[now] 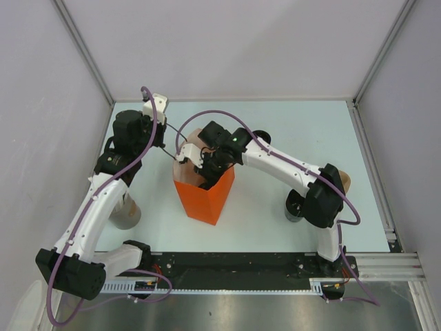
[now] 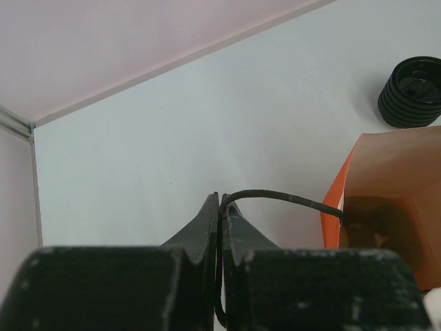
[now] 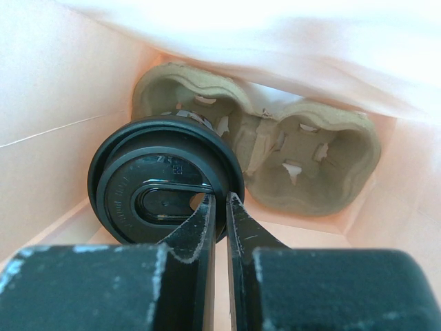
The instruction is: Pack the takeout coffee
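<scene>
Landmark: orange paper bag (image 1: 207,200), standing upright with its mouth open, mid-table (image 1: 289,131).
Left gripper (image 2: 219,201): closed tight on the bag's thin black handle cord (image 2: 275,196), just outside the bag's far-left corner. The cord arcs from the fingers across to the bag's rim.
Right gripper (image 3: 220,201): reaching down inside the bag. Jaws are drawn almost together, with the tips on either side of the lid's rim, pinching it.
Takeout coffee (image 3: 158,179): at the bottom of the bag, seated in one pocket of a moulded pulp cup carrier (image 3: 310,158), on the left as the right wrist camera sees it.
Top view only: both arms meet at the bag. The coffee is hidden by the right gripper and the bag walls. A grey cup (image 1: 125,215) stands left of the bag, partly under the left arm. A black cup (image 1: 294,207) stands right of the bag, partly behind the right arm.
Left wrist view only: the grip on the cord shows up close. A stack of black lids (image 2: 413,83) sits beyond the bag.
Right wrist view only: the bag's interior, the carrier and the lid.
</scene>
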Controlling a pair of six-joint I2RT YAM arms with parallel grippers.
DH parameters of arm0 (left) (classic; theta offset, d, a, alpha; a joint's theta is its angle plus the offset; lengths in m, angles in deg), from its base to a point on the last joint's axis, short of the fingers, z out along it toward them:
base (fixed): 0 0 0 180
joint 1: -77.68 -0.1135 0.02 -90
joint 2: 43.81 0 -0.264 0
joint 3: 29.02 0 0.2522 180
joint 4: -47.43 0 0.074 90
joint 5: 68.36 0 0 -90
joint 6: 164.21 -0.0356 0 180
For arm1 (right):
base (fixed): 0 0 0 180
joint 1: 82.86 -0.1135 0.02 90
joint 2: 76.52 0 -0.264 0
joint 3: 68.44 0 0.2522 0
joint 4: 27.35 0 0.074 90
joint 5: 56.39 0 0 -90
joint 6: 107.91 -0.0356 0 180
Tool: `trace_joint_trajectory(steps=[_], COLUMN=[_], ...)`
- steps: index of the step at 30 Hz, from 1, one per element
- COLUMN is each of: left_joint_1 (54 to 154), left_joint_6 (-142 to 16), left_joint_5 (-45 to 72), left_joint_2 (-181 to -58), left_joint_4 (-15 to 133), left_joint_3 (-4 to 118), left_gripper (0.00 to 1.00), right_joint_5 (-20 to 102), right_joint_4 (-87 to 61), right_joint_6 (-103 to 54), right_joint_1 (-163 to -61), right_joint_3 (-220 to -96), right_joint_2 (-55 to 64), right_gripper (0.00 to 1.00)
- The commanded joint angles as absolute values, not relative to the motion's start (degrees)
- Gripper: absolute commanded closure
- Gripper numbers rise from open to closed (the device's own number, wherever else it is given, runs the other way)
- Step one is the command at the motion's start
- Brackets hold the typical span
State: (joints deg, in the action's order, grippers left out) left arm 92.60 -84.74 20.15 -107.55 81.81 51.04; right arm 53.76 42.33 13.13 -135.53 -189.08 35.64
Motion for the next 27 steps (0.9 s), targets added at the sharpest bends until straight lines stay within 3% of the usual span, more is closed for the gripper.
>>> trace_joint_trajectory(steps=[1,27], left_joint_1=[92.2,92.2], left_joint_6=[-84.0,-84.1], left_joint_5=[21.1,21.1], left_joint_2=[-107.4,-107.4], left_joint_4=[79.5,79.4], left_joint_3=[50.8,50.6], left_gripper=[0.96,0.96], right_joint_5=[53.5,52.9], right_joint_4=[41.0,40.0], right_joint_6=[12.5,12.5], right_joint_1=[-135.4,-135.5], right_joint_3=[-188.7,-187.9], right_joint_2=[32.2,31.5], right_gripper=[1.00,1.00])
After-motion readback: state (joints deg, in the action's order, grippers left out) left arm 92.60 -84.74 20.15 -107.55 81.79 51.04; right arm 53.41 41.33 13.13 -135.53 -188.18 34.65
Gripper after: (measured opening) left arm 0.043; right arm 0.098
